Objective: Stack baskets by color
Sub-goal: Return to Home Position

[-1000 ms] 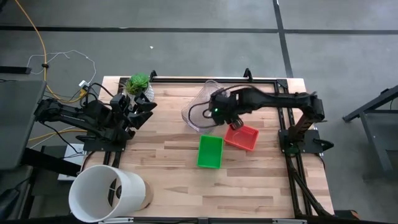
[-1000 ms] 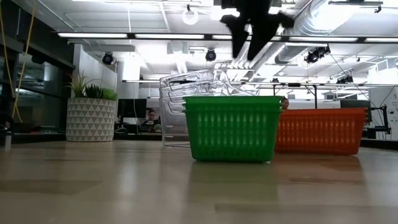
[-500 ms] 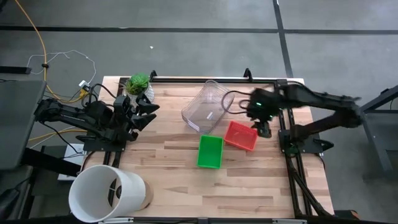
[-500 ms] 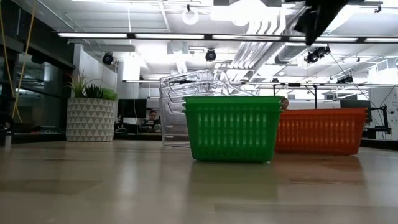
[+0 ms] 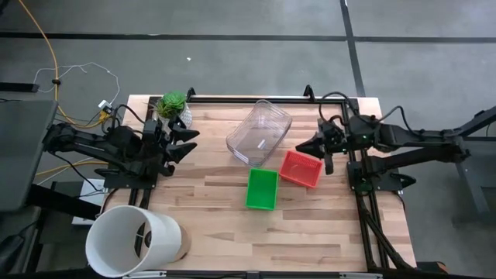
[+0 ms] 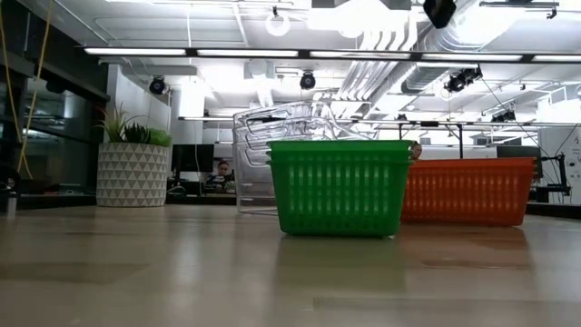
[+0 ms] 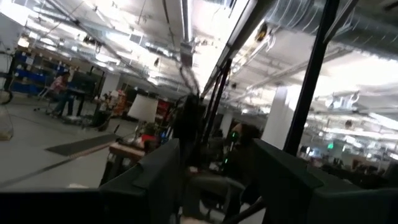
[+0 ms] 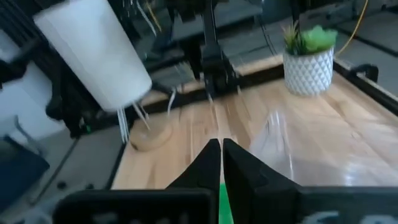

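One green basket [image 5: 262, 189] and one red basket [image 5: 301, 169] stand side by side on their bottoms in the middle of the table. The low view shows the green basket [image 6: 340, 186] in front and the red basket [image 6: 467, 191] behind it. My right gripper [image 5: 307, 146] hovers shut, high above the red basket's far end, near the table's right edge; in its wrist view the two fingers [image 8: 221, 155] lie together. My left gripper [image 5: 186, 142] waits open at the table's left side, pointing up into the room [image 7: 217, 180]. Neither holds anything.
A clear plastic container [image 5: 259, 132] lies just beyond the two baskets. A potted plant [image 5: 173, 106] stands at the far left corner and a big white bucket [image 5: 132, 240] at the near left corner. Bare wood [image 5: 310, 240] stretches along the near side.
My right gripper has drawn back from above the clear container and the red basket toward the table's right edge, rolling its wrist as it went, and has shut with nothing in it. The baskets and the container have stayed where they were.
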You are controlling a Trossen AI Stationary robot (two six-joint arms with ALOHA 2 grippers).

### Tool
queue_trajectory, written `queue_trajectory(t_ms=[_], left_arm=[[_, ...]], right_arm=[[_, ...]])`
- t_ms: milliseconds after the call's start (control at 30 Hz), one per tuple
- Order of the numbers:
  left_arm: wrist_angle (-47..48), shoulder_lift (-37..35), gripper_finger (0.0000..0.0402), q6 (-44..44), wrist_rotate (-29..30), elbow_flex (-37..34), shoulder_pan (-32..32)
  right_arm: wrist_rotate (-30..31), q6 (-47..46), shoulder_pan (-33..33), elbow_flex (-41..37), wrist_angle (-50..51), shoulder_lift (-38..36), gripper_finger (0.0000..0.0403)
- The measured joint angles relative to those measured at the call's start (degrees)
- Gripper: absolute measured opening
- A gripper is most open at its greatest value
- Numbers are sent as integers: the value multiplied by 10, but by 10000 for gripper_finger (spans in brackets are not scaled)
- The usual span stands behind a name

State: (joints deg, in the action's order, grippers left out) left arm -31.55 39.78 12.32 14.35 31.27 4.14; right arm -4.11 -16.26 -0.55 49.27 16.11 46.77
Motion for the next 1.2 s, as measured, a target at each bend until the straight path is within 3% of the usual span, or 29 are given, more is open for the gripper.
queue_trajectory(t_ms=[200, 300, 567, 933, 1200], left_arm=[[36, -24, 183, -4, -1, 0, 0], [66, -41, 163, -10, -9, 0, 0], [226, -116, 12, -10, -46, -10, 0], [198, -267, 1, -29, -78, -147, 0], [199, -385, 0, 19, -75, -244, 0]], right_arm=[[9, 2, 6, -4, -27, 1, 2], [9, -3, 6, -4, -28, 0, 3], [8, -19, 6, -4, -36, 1, 0], [11, -73, 6, -4, -39, 1, 0], [26, -73, 6, -4, -36, 1, 0]])
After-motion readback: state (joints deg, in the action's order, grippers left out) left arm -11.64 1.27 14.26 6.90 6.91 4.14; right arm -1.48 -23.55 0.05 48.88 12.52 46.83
